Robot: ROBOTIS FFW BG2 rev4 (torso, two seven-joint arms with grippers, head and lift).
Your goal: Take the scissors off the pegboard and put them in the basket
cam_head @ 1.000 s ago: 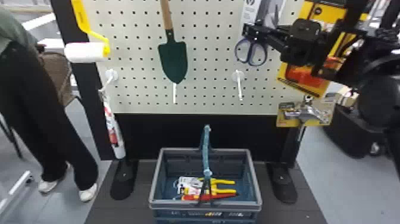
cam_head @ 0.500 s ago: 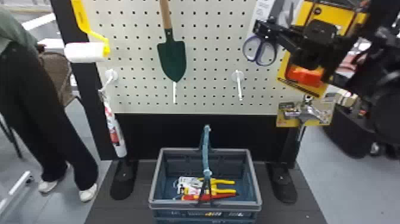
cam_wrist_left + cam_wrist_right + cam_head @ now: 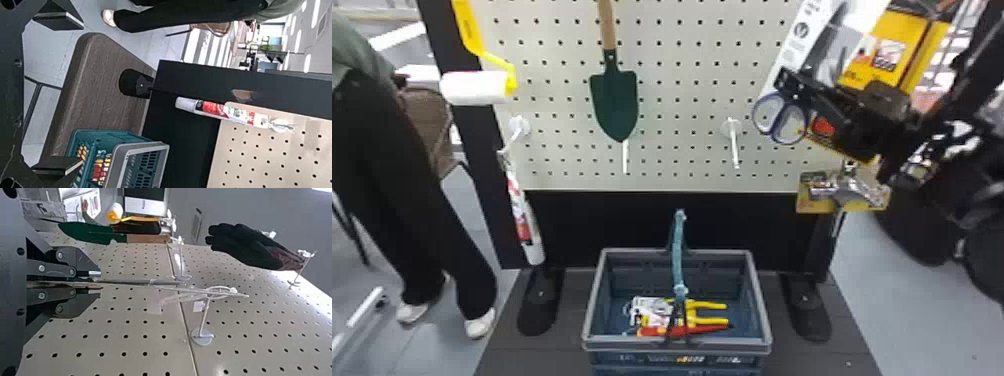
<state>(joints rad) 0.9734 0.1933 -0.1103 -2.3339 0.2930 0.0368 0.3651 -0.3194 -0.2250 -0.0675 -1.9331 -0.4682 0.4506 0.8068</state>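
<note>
By the pegboard [image 3: 677, 100], the right claw [image 3: 785, 83] grasps the scissors [image 3: 783, 131] (blue-handled) — left claw [image 3: 82, 94] spread.

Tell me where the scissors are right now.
In the head view, the scissors are at the upper right, on their card in the right pincer, in front of the pegboard and right of the garden trowel.

At two o'clock, the black right gripper [image 3: 788, 85] holds carded, purple-handled scissors [image 3: 778, 126]; at six sits a rectangular blue-grey plastic basket [image 3: 627, 344].
</note>
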